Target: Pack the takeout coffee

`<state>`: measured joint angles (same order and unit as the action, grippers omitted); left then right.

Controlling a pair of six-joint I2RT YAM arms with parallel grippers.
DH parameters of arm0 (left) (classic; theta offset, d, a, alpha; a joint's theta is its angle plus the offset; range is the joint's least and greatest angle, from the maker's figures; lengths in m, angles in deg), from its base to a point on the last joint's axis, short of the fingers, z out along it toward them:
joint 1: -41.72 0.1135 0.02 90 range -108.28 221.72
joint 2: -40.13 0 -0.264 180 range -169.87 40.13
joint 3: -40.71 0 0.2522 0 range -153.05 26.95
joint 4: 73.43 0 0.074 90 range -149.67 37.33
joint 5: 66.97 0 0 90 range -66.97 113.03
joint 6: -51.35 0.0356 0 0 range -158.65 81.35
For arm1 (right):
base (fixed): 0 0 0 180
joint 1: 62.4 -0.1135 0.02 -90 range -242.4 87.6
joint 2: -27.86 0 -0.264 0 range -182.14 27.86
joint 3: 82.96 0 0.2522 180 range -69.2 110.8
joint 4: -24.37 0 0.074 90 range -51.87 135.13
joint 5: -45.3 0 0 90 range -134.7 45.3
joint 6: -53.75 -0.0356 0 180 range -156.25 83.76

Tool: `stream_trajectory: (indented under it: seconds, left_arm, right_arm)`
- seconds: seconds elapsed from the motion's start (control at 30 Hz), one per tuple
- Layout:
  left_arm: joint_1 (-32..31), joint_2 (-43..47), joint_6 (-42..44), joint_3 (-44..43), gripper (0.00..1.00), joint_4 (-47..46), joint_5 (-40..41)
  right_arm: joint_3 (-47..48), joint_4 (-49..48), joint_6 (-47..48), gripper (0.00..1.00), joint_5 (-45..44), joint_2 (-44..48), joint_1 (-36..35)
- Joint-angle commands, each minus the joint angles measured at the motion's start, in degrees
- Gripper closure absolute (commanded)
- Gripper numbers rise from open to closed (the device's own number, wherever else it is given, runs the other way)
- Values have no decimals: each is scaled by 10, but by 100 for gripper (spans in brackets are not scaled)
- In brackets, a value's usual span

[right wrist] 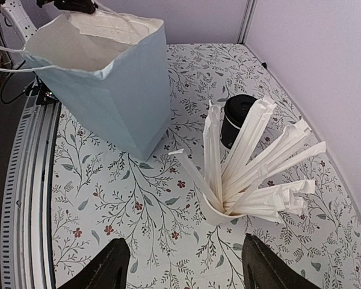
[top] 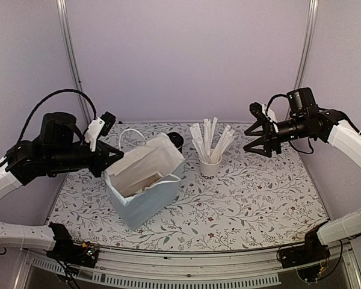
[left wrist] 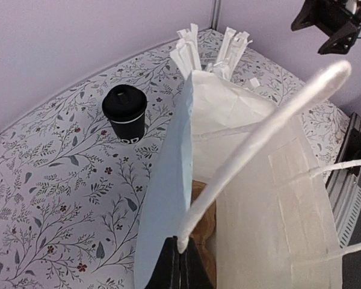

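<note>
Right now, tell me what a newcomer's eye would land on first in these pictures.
The open pale blue paper bag stands left of centre, the left gripper pinching its white handle. Beside it, a white cup bristles with wrapped sticks. The small black coffee cup stands behind the bag, not yet packed, and the right gripper hangs open at the right.

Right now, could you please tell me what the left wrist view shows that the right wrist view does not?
Only left wrist: a brown item inside the bag, and the left pincer shut on its handle. Only right wrist: the white cup under the sticks. Both: bag, sticks, the black coffee cup.
</note>
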<state>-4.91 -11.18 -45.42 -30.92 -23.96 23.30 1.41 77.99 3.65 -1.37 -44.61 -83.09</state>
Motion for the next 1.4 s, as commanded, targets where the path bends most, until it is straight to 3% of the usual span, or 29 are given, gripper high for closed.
stream_trajectory:
  seconds: [0.0,0.2,0.27,0.6,0.7,0.8,1.0,1.13,1.37]
  left_arm:
    - [44,33,-51,25,100,38,61]
    - [78,62,-109,10,100,91,215]
    - [94,65,-126,6,96,104,249]
    - [209,3,-125,18,99,79,207]
    - [234,-1,-131,23,77,75,179]
    - [237,18,-150,4,57,84,204]
    - [236,48,-152,-105,39,143,269]
    - [236,49,-130,-161,36,138,206]
    - [217,20,-134,-180,51,20,-58]
  right_arm:
    - [28,11,15,33,-23,-18,-36]
    - [34,6,14,33,-14,-40,-48]
    - [31,4,13,34,-12,-40,-48]
    - [9,-10,11,34,-13,-20,-49]
    - [2,-11,11,34,-16,-14,-49]
    - [-6,-14,11,34,-21,0,-49]
    - [-13,-13,8,33,-23,7,-49]
    - [-39,-30,5,33,-26,11,-46]
    - [-79,-90,-36,33,9,11,19]
